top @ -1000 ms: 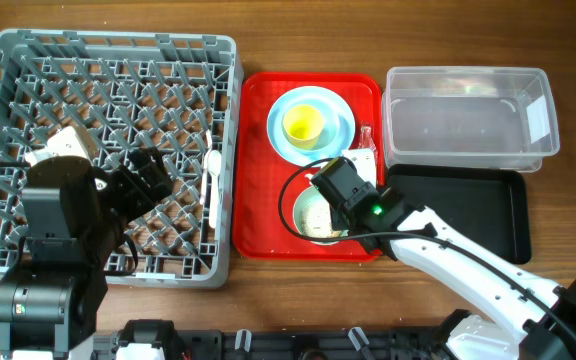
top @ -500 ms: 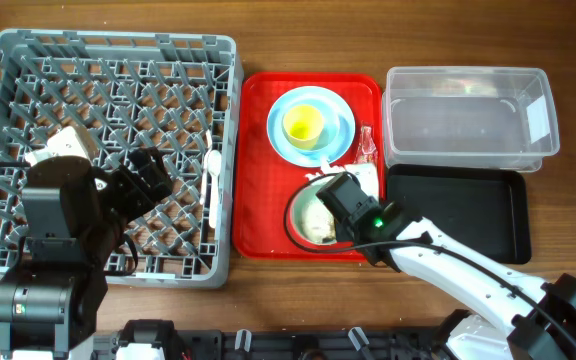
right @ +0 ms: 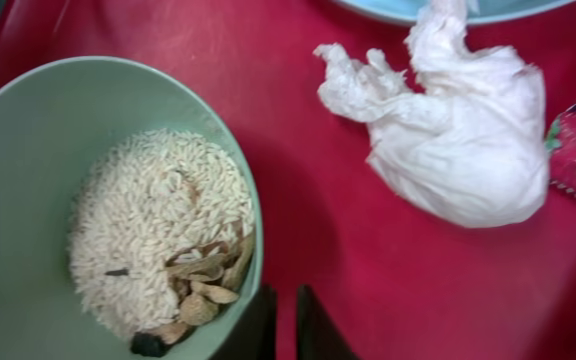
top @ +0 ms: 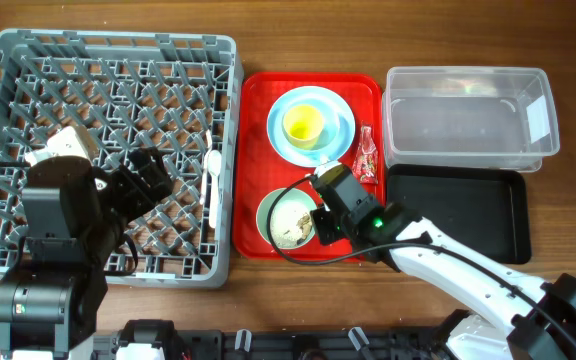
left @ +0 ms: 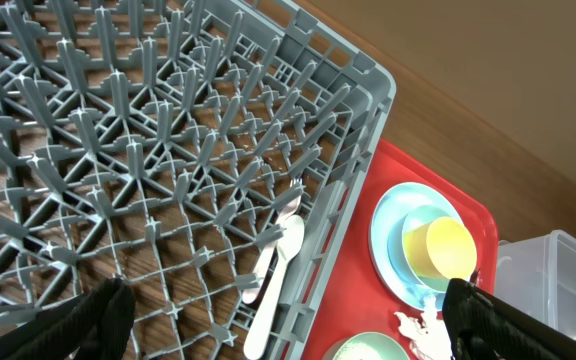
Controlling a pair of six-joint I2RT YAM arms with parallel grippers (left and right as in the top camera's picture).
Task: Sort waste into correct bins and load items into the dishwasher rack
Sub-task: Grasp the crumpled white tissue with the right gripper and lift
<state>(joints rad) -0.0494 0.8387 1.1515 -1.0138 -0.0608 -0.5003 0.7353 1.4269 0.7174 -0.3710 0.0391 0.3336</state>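
Observation:
The pale green bowl [top: 284, 219] with rice-like food scraps [right: 158, 240] sits at the front of the red tray. My right gripper [top: 320, 226] is shut, its fingertips [right: 286, 325] just outside the bowl's right rim. The crumpled white tissue [right: 458, 130] lies to its right, beside the red wrapper [top: 368, 160]. The yellow cup [top: 304, 123] stands in a light blue bowl on the light blue plate [top: 338, 135]. The white fork and spoon [top: 211, 185] lie in the grey dishwasher rack [top: 28, 45]. My left gripper [left: 288, 320] is open above the rack.
The red tray [top: 253, 150] lies between the rack and the bins. The clear tub [top: 468, 115] stands at the back right, with the black tray [top: 468, 215] in front of it. My right arm stretches across the front right of the table.
The green bowl has shifted left on the red tray and shows more fully. My right gripper moved with it, uncovering the red wrapper. The left arm has not moved.

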